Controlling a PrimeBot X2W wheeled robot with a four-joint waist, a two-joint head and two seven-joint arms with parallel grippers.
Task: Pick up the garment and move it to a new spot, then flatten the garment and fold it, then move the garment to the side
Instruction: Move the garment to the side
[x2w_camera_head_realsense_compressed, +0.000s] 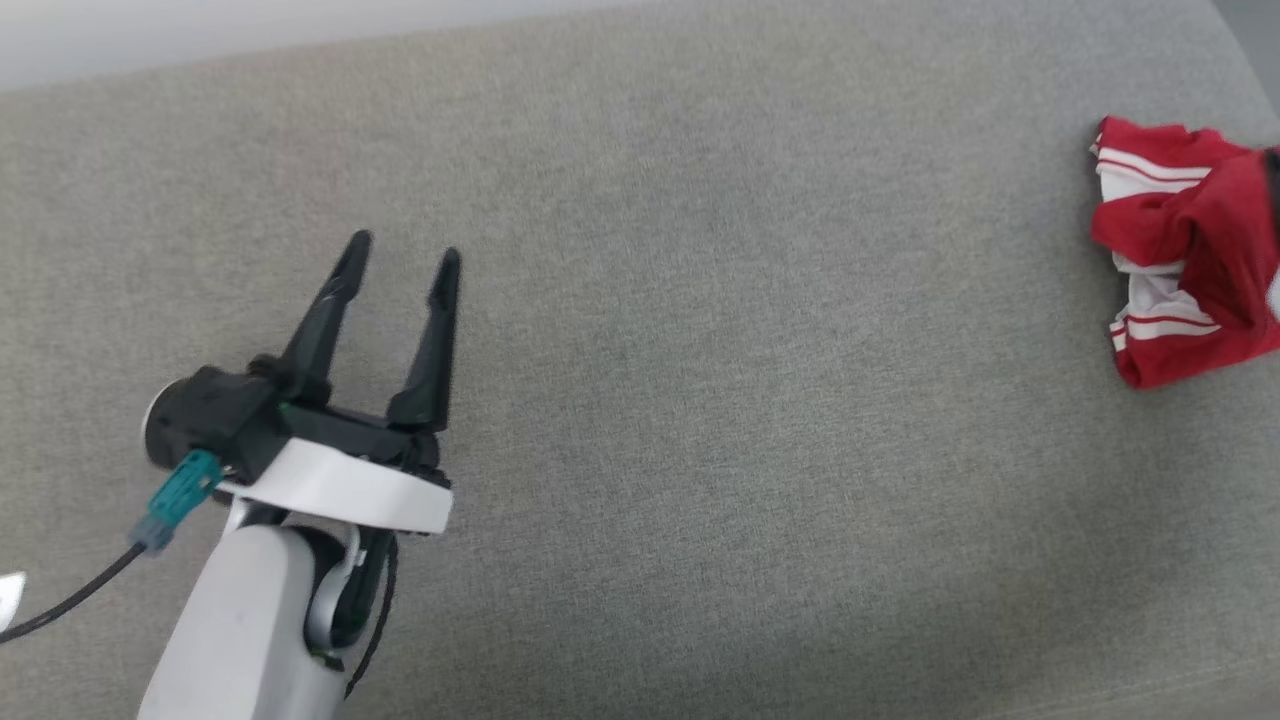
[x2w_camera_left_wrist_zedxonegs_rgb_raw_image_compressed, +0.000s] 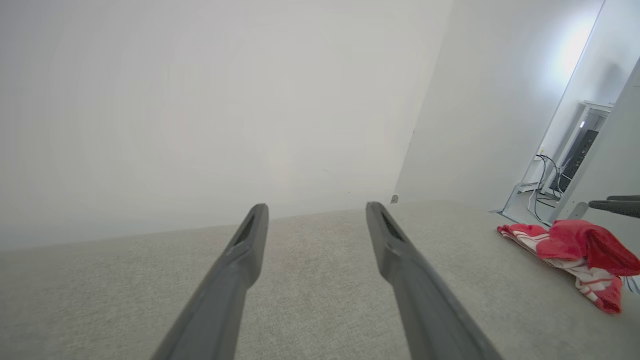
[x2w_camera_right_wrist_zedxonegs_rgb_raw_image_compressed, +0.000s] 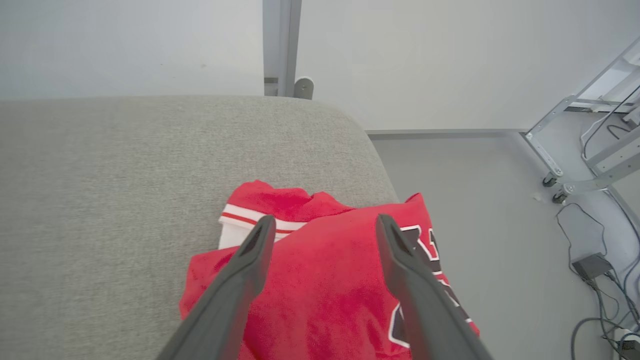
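The garment (x2w_camera_head_realsense_compressed: 1185, 250), a red T-shirt with white striped trim, lies bunched up at the right edge of the grey cushioned surface (x2w_camera_head_realsense_compressed: 700, 350). In the right wrist view the garment (x2w_camera_right_wrist_zedxonegs_rgb_raw_image_compressed: 320, 280) spreads under my right gripper (x2w_camera_right_wrist_zedxonegs_rgb_raw_image_compressed: 325, 222), whose fingers stand wide apart just above the red cloth with nothing pinched between them. My left gripper (x2w_camera_head_realsense_compressed: 405, 250) is open over bare cushion at the lower left, far from the shirt. In the left wrist view my left gripper (x2w_camera_left_wrist_zedxonegs_rgb_raw_image_compressed: 316, 207) points at the wall, and the garment (x2w_camera_left_wrist_zedxonegs_rgb_raw_image_compressed: 580, 255) lies off to the right.
The cushion's rounded far-right corner (x2w_camera_right_wrist_zedxonegs_rgb_raw_image_compressed: 360, 130) drops to a grey floor (x2w_camera_right_wrist_zedxonegs_rgb_raw_image_compressed: 475, 200). A wheeled metal frame (x2w_camera_right_wrist_zedxonegs_rgb_raw_image_compressed: 575, 170) and cables (x2w_camera_right_wrist_zedxonegs_rgb_raw_image_compressed: 595, 265) stand on that floor. A white wall (x2w_camera_left_wrist_zedxonegs_rgb_raw_image_compressed: 200, 100) backs the cushion.
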